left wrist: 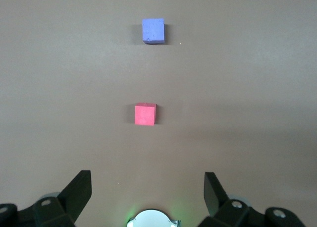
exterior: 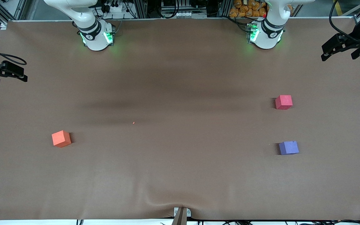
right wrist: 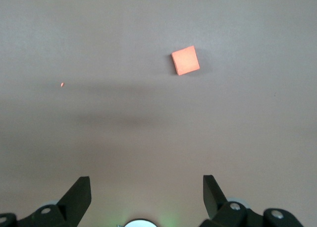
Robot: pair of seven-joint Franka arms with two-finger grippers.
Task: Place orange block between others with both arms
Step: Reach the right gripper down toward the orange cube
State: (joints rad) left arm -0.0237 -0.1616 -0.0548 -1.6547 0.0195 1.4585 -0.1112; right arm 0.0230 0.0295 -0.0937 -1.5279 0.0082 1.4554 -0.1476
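A wide brown worktop (exterior: 180,175) carries three small foam cubes. The orange block (exterior: 61,138) sits alone on the cloth toward the right arm's end of the worktop, turned slightly askew. Well apart from it, toward the left arm's end, stand the two others: a pinkish-red cube (exterior: 283,102) and a purple-blue cube (exterior: 288,147), the purple-blue one nearer the front camera, with a bare gap of cloth between them. A tiny orange speck (exterior: 133,122) lies on the cloth near the middle.

Both white arms wait, raised and drawn back to the outer edges of the worktop. The left tool (exterior: 339,47) hangs over the edge at the left arm's end, its two black fingers (left wrist: 79,192) spread wide apart and holding nothing; its wrist view looks down on the red and purple-blue cubes in a line. The right tool (exterior: 6,72) hangs over the edge at the right arm's end, its fingers (right wrist: 78,193) likewise spread wide and empty, with the orange block in its wrist view. The arms' bases glow green.
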